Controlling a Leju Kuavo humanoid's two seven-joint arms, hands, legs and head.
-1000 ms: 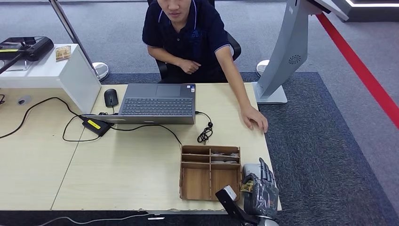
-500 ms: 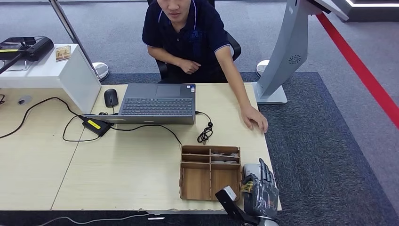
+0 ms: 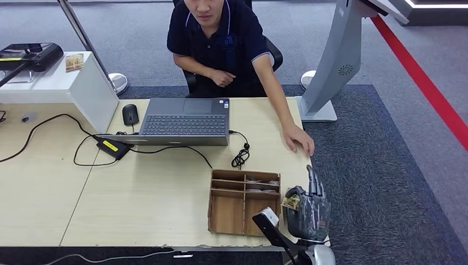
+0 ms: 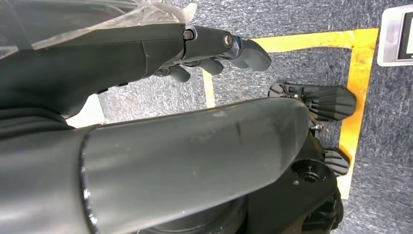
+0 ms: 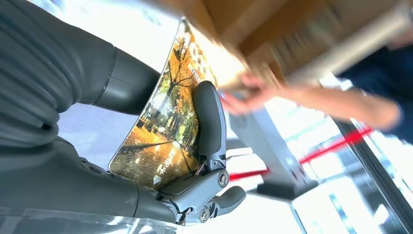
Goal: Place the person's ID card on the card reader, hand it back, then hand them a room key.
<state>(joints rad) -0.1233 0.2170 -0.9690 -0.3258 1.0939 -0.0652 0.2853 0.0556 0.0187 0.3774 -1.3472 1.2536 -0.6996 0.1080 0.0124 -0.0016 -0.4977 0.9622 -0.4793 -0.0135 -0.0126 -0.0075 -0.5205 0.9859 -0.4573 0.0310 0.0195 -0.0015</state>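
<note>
A: What is the right hand point(image 3: 307, 208) doing?
B: It grips the room key point(image 5: 163, 127), index finger pressing its autumn picture, just beside the wooden tray point(image 3: 243, 202)

A: And the left hand point(image 4: 214, 51)?
B: Fingers extended, holding nothing

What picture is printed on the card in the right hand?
Autumn trees with yellow-orange leaves on the card, clearest in the right wrist view.

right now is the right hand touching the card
Touching: the right wrist view shows the right hand pinching the card, index finger pressed on its face.
</note>
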